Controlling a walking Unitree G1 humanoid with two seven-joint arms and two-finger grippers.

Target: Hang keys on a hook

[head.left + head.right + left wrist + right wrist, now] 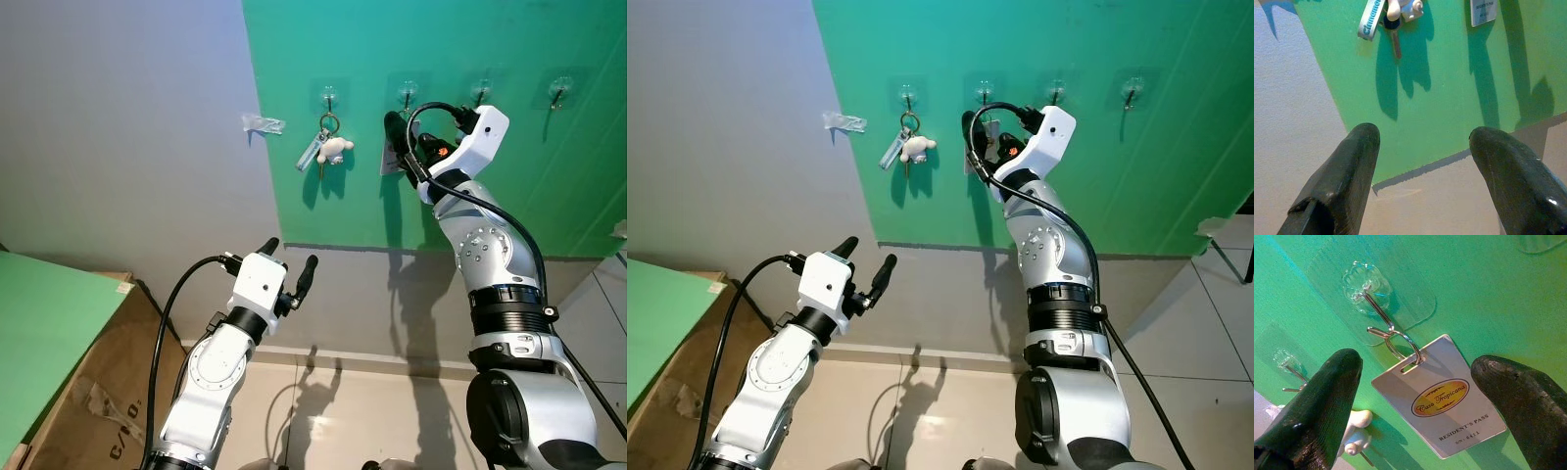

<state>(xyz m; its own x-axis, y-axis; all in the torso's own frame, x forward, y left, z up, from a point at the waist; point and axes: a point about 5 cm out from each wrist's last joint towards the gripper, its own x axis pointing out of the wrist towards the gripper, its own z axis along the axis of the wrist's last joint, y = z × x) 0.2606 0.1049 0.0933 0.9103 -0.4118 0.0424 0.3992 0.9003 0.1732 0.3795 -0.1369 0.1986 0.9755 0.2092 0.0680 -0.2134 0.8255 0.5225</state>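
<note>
Four clear stick-on hooks sit in a row on the green wall panel (pixel 323 39). The leftmost hook (pixel 330 95) holds a key bunch (pixel 324 147) with a white plush charm and a pale blue strap. From the second hook (pixel 1369 293) a white resident's pass card (pixel 1442 399) hangs by a metal ring. My right gripper (pixel 1418 364) is raised to that hook and stands open, one finger on each side of the card without touching it. My left gripper (pixel 289 257) is open and empty lower down, pointing at the wall below the keys (pixel 1393 14).
Two more hooks (pixel 480 90) (pixel 561 91) are bare, to the right. A clear tab (pixel 262 122) sticks to the grey wall left of the panel. A cardboard box (pixel 88 392) and a green board (pixel 39 313) stand at the lower left.
</note>
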